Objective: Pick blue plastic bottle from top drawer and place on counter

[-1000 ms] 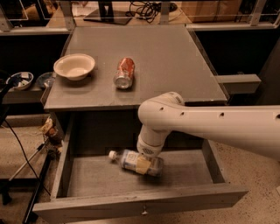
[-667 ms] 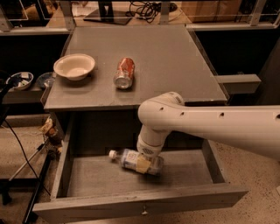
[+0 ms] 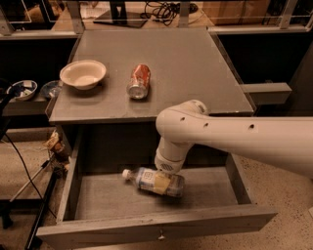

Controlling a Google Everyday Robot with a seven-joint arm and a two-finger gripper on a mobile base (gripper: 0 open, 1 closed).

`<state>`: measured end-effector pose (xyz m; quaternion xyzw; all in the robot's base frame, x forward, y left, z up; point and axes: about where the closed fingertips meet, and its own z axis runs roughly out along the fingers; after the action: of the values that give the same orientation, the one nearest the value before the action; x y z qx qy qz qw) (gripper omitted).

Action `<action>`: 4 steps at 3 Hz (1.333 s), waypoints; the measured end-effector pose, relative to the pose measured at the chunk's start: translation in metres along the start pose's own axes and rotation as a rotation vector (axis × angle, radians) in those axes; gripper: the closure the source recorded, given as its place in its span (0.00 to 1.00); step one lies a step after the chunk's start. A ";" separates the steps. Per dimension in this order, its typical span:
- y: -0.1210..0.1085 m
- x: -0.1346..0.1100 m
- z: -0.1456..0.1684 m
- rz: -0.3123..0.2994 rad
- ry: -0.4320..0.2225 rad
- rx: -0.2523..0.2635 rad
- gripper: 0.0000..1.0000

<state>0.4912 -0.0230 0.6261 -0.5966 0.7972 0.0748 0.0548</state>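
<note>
The bottle (image 3: pixel 144 178) lies on its side on the drawer (image 3: pixel 156 229) floor, low in the frame and just right of centre; its white cap points toward the left, its body runs slightly down to the right; it sits nearer the drawer's back than its front panel. The gripper (image 3: pixel 165 179) is down on the bottle's middle, touching its label, hiding part of it; whether it is clamped or spread I cannot tell, since the wrist above covers it. The arm (image 3: pixel 234 139) comes in from the right edge, crosses above the drawer's right half, bends at a rounded elbow in front of the counter's front edge and drops straight to the bottle.

The drawer is pulled well out; the knob (image 3: pixel 160 238) shows at the bottom edge; its floor holds only the bottle. Above it the counter (image 3: pixel 195 73) fills the upper middle; a can (image 3: pixel 139 81) lies on its side there, left of centre; a bowl (image 3: pixel 83 74) stands upright near the counter's left edge, apart from the can. At far left, off the counter, two small dishes (image 3: pixel 22 89) sit on a lower shelf; cables (image 3: pixel 166 7) lie along the top edge.

Against the earlier frame bottle, arm and gripper have shifted slightly right; can and bowl hold the same places.
</note>
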 end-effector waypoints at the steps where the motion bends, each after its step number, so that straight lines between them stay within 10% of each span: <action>1: -0.005 0.015 -0.028 0.020 0.013 0.024 1.00; 4: -0.014 0.061 -0.089 0.101 0.045 0.105 1.00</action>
<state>0.4880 -0.1009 0.7023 -0.5534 0.8301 0.0218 0.0642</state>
